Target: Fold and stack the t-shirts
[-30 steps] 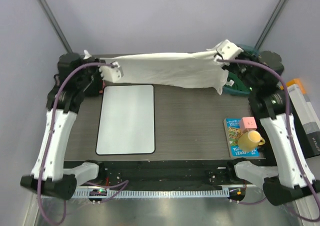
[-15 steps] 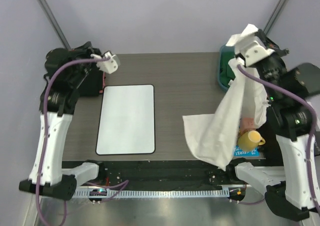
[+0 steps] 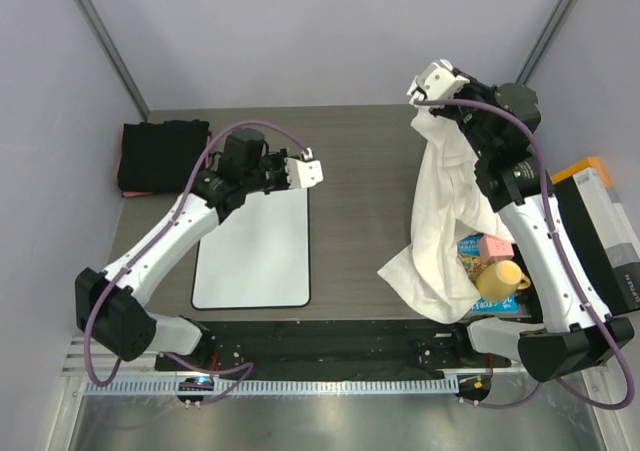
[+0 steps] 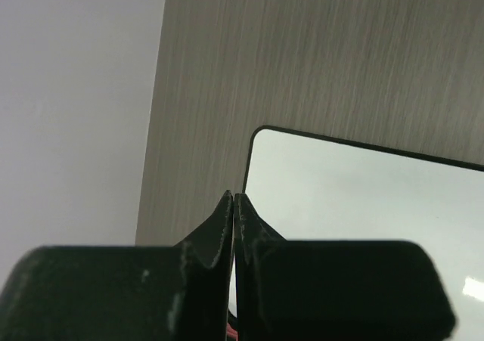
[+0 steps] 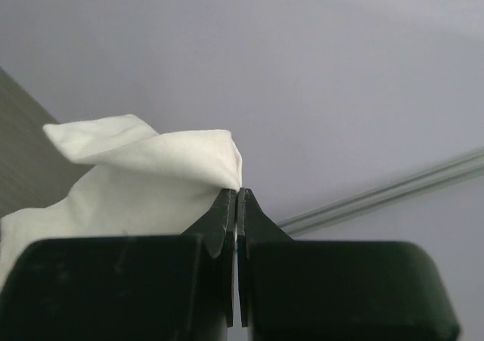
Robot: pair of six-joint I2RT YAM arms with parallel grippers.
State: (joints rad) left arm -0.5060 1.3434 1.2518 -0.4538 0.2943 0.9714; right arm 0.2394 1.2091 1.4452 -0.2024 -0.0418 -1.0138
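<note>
From where I stand the right gripper (image 3: pixel 414 91) is raised high at about 1 o'clock over the table (image 3: pixel 360 151), its jaws pinched together on a corner of the white t-shirt (image 3: pixel 440 211); the wrist view shows the cloth (image 5: pixel 144 175) bunched right at the closed tips (image 5: pixel 237 199). The shirt hangs in a long twisted drape down toward 4 o'clock, where its lower end pools on the tabletop and lies against a colourful book (image 3: pixel 468 261), with a pink block (image 3: pixel 496 245) and a yellow mug (image 3: pixel 499 279) just beside it. The left gripper (image 3: pixel 320 171) reaches in toward the middle of the table, jaws pressed together with nothing between them (image 4: pixel 233 203), hovering over the far right corner of the white board (image 3: pixel 255 241) with the black rim, which lies flat at about 8 o'clock. Off at 10 o'clock, right beside the left arm, sits a folded stack of dark t-shirts (image 3: pixel 160 153), black on top with a sliver of pinkish red showing along its left edge
</note>
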